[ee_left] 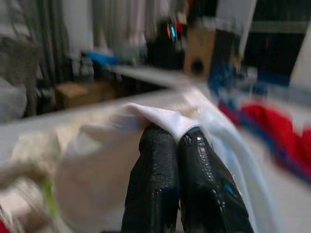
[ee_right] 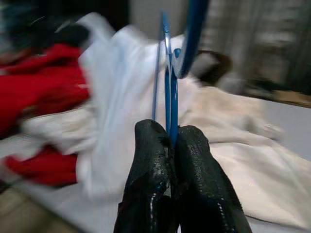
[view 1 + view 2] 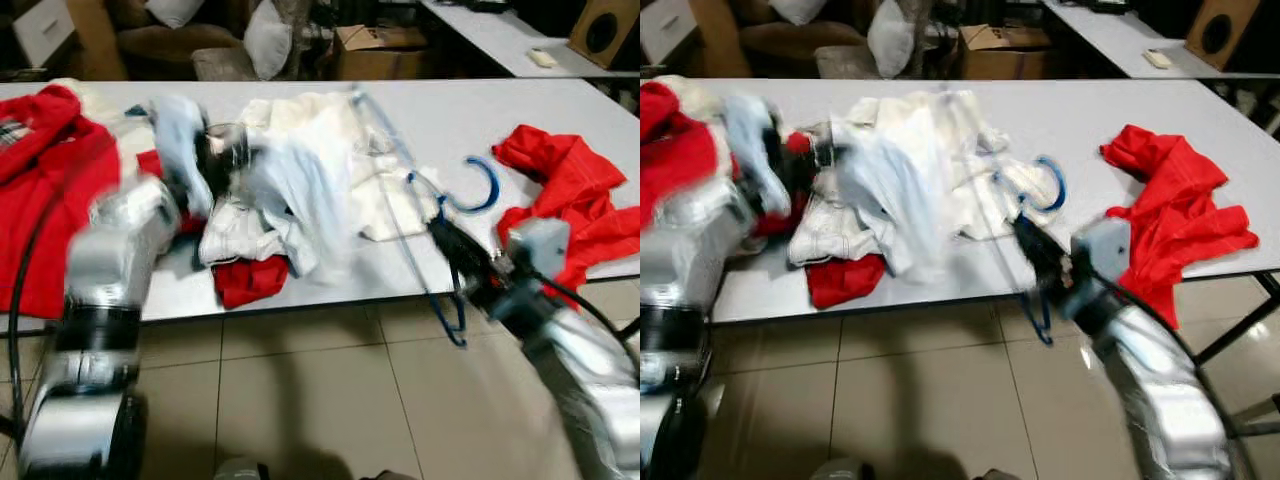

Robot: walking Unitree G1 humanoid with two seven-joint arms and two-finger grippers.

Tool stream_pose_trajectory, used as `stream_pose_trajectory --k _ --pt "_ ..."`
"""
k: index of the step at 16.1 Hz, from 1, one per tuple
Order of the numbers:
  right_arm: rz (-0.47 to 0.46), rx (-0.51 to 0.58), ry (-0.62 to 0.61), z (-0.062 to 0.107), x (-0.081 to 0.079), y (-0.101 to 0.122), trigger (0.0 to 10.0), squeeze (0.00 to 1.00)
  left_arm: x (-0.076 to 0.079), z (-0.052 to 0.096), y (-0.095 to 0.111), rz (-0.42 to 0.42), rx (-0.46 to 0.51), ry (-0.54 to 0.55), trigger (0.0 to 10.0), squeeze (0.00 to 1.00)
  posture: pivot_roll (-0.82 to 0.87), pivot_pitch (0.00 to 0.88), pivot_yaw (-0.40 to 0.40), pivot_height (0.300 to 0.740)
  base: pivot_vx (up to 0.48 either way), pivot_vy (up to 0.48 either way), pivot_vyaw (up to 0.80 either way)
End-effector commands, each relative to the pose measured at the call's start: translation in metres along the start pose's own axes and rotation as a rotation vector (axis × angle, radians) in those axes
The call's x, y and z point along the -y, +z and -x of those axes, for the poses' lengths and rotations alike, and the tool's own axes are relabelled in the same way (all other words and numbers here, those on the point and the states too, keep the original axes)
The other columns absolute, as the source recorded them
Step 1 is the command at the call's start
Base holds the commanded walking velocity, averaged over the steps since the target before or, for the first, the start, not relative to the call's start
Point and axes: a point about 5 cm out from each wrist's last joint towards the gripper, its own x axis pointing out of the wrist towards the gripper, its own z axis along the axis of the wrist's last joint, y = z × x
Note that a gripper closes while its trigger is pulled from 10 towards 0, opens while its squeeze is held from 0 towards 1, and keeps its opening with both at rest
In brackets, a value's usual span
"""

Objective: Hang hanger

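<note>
Hanger (image 3: 440, 215), blue wire, sits right of centre in the left eye view, its hook curling over the tabletop (image 3: 440, 110) and its lower frame dropping past the near edge toward the tiled floor (image 3: 330, 400). Right tool (image 2: 170, 141) is clamped on it: the right wrist view shows the two black fingers pressed together with the blue wire running up from between them. Left tool (image 1: 177, 141) is clamped on a fold of white garment (image 3: 300, 190), seen pinched at the fingertips in the left wrist view; that garment is lifted off the heap at centre frame and hangs blurred between the two arms. Red clothing lies at the far left (image 3: 40, 170) and far right (image 3: 560, 190) of the tabletop, with a small red piece (image 3: 250, 280) at the near edge under the white heap. Judged step: dressing the hanger, with garment and hanger each secured but not yet joined. Whether any part of the frame is already inside the garment cannot be told through the motion blur. Next move calls for bringing one shoulder of the hanger into the garment's neck or hem opening while the left grip keeps the cloth spread. Hook should stay clear of the loose white cloth beneath it.
</note>
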Motion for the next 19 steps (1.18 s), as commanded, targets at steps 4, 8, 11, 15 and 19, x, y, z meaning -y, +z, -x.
stream_pose_trajectory --k 4,8,11,15,19 --pt "-0.017 -0.041 0.184 0.019 -0.013 0.009 10.0 0.0 0.004 -0.006 0.017 -0.008 0.015 -0.014 0.0 0.0 -0.07 0.0 -0.003 0.74 0.0 0.0 0.0" --pt "-0.054 -0.057 0.233 0.02 -0.019 0.008 10.0 0.0 0.009 -0.007 0.01 -0.092 -0.069 -0.028 0.0 0.0 -0.07 0.0 0.0 0.74 0.0 0.0 0.0" --pt "-0.012 -0.216 0.262 0.028 -0.018 -0.005 10.0 0.0 0.003 -0.008 0.017 -0.149 -0.064 0.027 0.0 0.0 -0.06 0.0 -0.014 0.74 0.0 0.0 0.0" --pt "0.163 -0.37 -0.108 0.032 0.041 -0.018 10.0 0.0 -0.004 -0.018 0.061 0.02 0.139 0.043 0.0 0.0 -0.06 0.0 -0.019 0.74 0.0 0.0 0.0" --pt "0.274 -0.243 -0.481 0.04 0.095 0.017 10.0 0.0 -0.001 -0.036 0.081 -0.011 0.158 0.009 0.0 0.0 -0.06 0.0 0.005 0.74 0.0 0.0 0.0"
